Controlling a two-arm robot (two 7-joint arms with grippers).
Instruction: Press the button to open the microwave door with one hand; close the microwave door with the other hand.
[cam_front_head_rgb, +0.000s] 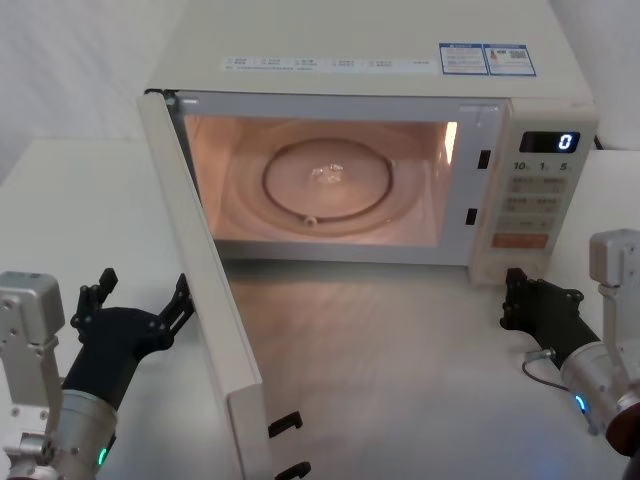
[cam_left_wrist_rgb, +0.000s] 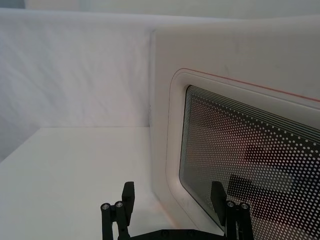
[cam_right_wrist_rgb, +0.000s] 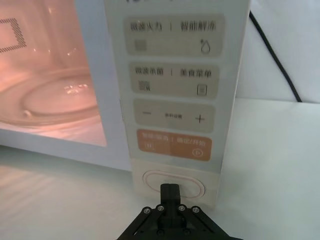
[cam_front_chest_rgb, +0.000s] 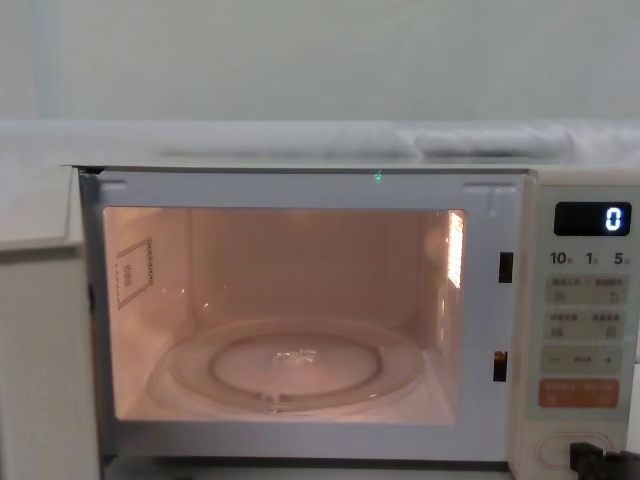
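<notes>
Microwave door (cam_front_head_rgb: 205, 290) stands swung wide at the oven's left front, light on inside.
Left gripper (cam_front_head_rgb: 140, 300) waits spread just outside it, and a glancing push might slide off; right gripper (cam_front_head_rgb: 520, 293), pinched shut, sits at the release button (cam_right_wrist_rgb: 173, 184).

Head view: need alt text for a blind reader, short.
The microwave sits with its door swung wide open and the inside lit, a glass turntable within. The left gripper, fingers open, is just outside the door; the right gripper, shut, is low by the control panel.
</notes>
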